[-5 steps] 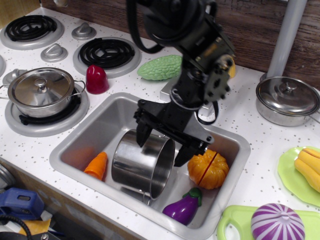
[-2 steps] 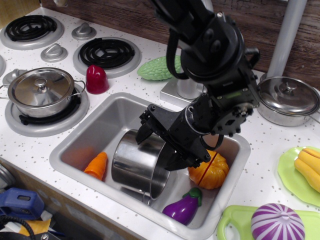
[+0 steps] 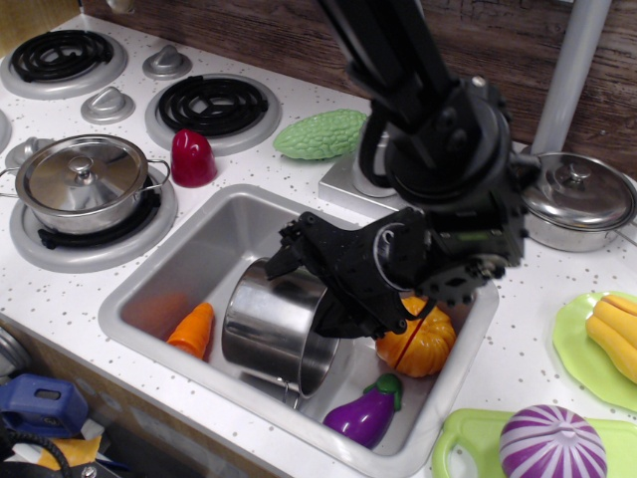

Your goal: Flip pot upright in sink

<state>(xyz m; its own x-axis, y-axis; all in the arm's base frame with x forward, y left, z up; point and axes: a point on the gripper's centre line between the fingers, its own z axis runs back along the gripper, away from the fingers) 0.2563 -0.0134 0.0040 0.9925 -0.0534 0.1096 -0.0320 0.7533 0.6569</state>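
Gripper (image 3: 317, 289) reaches sideways, jaws straddling the tipped pot's (image 3: 271, 324) rim.

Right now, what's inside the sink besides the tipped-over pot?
In the sink with the pot: an orange carrot piece, a toy pumpkin and a purple eggplant. The gripper hides the pot's rim and the basin floor behind it.

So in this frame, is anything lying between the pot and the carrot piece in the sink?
Nothing: in the observation.image view, the orange carrot piece lies just left of the tipped pot, with only a sliver of bare sink floor between them.
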